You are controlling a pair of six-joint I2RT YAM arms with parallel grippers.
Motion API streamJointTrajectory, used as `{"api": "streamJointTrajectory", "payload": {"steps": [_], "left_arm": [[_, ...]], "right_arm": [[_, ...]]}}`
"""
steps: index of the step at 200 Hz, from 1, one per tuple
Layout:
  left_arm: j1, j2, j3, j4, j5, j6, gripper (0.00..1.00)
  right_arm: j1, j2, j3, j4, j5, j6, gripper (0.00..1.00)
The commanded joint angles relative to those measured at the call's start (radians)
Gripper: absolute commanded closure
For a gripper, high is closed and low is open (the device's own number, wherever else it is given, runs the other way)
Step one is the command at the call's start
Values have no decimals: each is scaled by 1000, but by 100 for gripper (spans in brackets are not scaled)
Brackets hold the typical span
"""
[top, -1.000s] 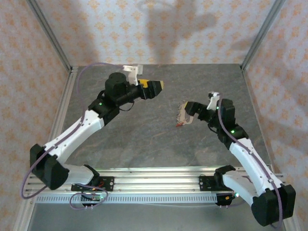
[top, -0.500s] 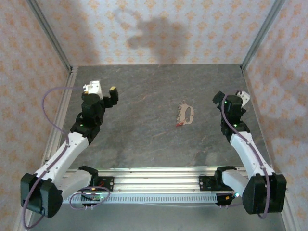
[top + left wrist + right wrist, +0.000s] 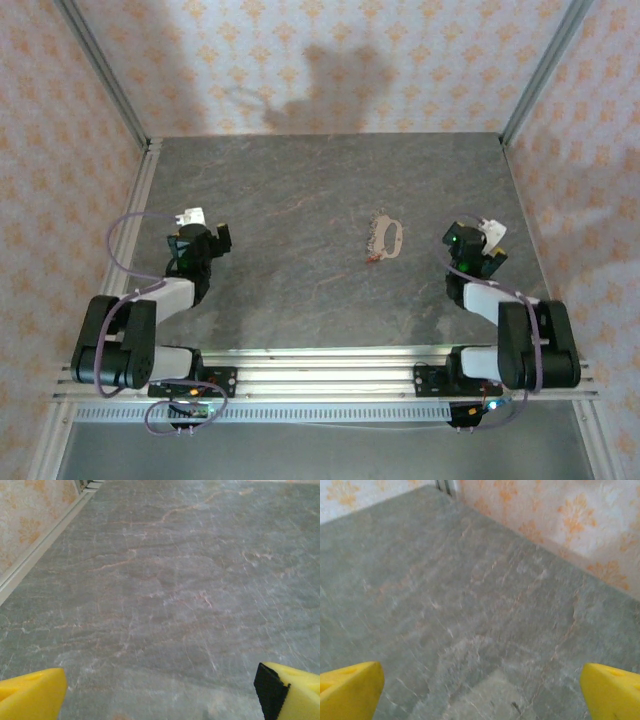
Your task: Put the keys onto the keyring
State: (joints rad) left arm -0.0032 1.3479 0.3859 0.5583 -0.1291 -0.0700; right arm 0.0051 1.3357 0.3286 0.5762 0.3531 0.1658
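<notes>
The keyring (image 3: 388, 237) lies flat on the grey stone-patterned table (image 3: 300, 190), a little right of the middle. It is a thin pale oval loop with a fringe of small pale pieces along its left edge. The key (image 3: 372, 258), with its red head, lies at the near left end of the loop, touching it or just beside it; it is too small to tell whether it is threaded on.

Nothing is gripping either one. The left arm (image 3: 130, 325) is folded back near the table's front edge, and the left gripper (image 3: 220, 238) sits well apart from the keyring, far to its left and about level with it. Its yellow fingers (image 3: 32, 695) stand wide apart at the bottom corners of the left wrist view, with bare table between them and the side rail (image 3: 45, 545) running along the upper left.

The right arm (image 3: 530, 345) is folded back too. The right gripper (image 3: 494, 256) is to the right of the keyring and slightly nearer the front, closer to it than the left one is but clear of it. Its fingers (image 3: 350, 690) are also spread wide and hold nothing, with only grey table between them. The orange-patterned wall (image 3: 560, 515) crosses the upper right of the right wrist view
</notes>
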Motion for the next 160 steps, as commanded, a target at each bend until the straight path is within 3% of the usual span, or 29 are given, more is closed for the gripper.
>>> {"api": "streamJointTrajectory", "payload": {"steps": [1,9,23,26,33,45,56,69,81,93,160], "left_arm": [[43,56,18,148,85,-5,2],[39,67,57,85,108,11,2],[29,104,88,70,172,51,5],[24,114,93,69,173,59,5],[6,124,100,63,149,71,4],[-6,129,109,52,130,77,3],[-6,134,115,45,129,76,0],[-6,134,117,40,128,77,0],[-7,134,117,39,126,79,0],[-12,134,117,40,117,81,0],[-16,135,119,39,111,82,0]], "right_arm": [[-8,61,3,231,-53,-62,0],[-8,64,34,177,-108,-84,0],[-5,144,36,244,-238,-145,4],[-4,180,28,328,-251,-155,5],[-4,232,8,441,-254,-162,3],[-3,160,72,183,-265,-155,3],[-2,217,48,339,-266,-165,1],[-2,173,82,190,-264,-158,1],[2,200,52,297,-263,-168,1],[6,172,65,225,-258,-166,1],[19,194,94,206,-289,-201,1]]}}
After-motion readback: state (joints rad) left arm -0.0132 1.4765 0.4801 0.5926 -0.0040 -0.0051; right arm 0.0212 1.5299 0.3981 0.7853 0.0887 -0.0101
